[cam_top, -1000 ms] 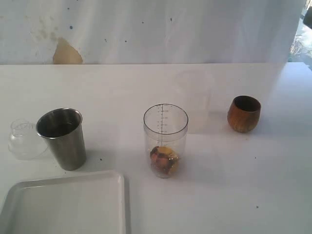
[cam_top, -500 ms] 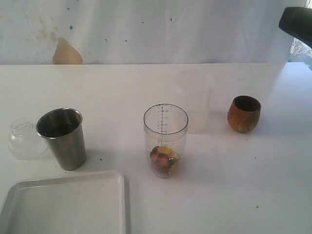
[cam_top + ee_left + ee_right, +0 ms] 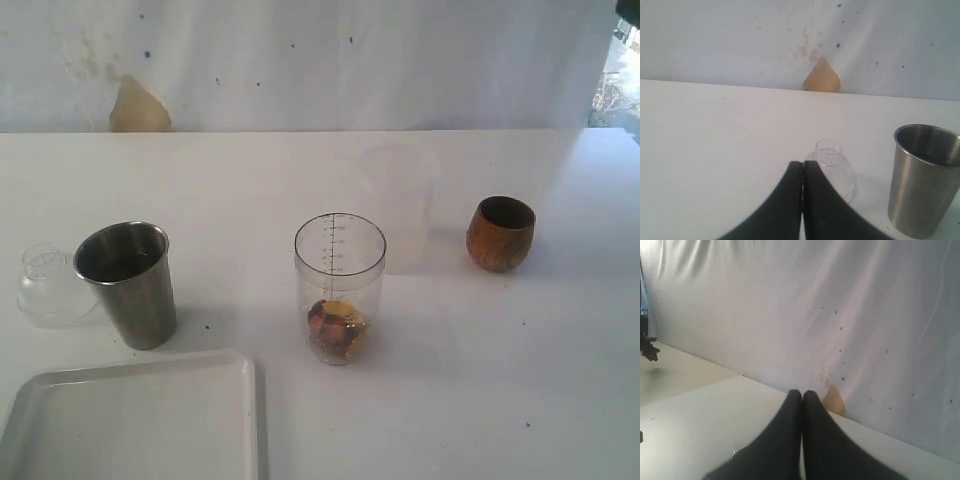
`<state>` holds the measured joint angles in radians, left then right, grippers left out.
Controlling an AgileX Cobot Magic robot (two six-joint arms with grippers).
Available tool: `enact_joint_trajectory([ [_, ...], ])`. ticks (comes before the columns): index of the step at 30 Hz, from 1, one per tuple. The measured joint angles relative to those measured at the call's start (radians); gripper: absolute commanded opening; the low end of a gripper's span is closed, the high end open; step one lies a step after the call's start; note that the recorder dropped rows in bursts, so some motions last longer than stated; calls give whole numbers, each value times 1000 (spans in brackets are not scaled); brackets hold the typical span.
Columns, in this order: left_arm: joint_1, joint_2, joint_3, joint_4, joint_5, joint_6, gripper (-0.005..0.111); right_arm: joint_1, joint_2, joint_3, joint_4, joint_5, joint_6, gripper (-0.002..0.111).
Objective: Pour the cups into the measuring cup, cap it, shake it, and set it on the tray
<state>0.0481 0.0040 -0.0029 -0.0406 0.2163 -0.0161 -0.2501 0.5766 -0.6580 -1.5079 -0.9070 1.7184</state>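
While the left tool (image 3: 803, 171) and the right tool (image 3: 801, 400) both hang with jaws pressed together, the measuring cup (image 3: 340, 285) stands mid-frame on the counter (image 3: 500, 380), brownish contents at its bottom. At left stands the steel tumbler (image 3: 130, 285), cap (image 3: 46, 288) just beside it; wooden cup (image 3: 500, 233) right; tray (image 3: 130, 420) in the lower-left corner.

The tumbler (image 3: 127, 285) is brushed metal with a dull sheen, the rounded cup (image 3: 499, 233) is glossy brown wood, and the measuring cup (image 3: 340, 262) and cap (image 3: 48, 287) are clear, smooth plastic. The tray (image 3: 130, 420) is smooth white with a soft shine, the frosted cup (image 3: 398, 205) is cloudy matt plastic, the table (image 3: 250, 170) is matt white, and the backdrop (image 3: 350, 70) is creased, stained cloth.
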Motion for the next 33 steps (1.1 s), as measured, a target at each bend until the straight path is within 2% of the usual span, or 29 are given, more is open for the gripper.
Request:
enact_joint_trajectory([
  [3, 0, 0, 0, 0, 0, 0, 1, 0, -1, 0, -1, -17, 28, 0],
  [7, 0, 0, 0, 0, 0, 0, 1, 46, -1, 8, 40, -56, 204, 0],
  [12, 0, 0, 0, 0, 0, 0, 1, 133, -25, 93, 433, 31, 175, 0],
  [17, 0, 0, 0, 0, 0, 0, 1, 146, -87, 206, 847, 53, -186, 0],
  [22, 0, 0, 0, 0, 0, 0, 1, 167, -187, 333, 1120, -8, -621, 0],
  [26, 0, 0, 0, 0, 0, 0, 1, 190, -282, 437, 1232, -18, -894, 0],
  [33, 0, 0, 0, 0, 0, 0, 1, 201, -396, 625, 1280, 30, -1265, 0],
])
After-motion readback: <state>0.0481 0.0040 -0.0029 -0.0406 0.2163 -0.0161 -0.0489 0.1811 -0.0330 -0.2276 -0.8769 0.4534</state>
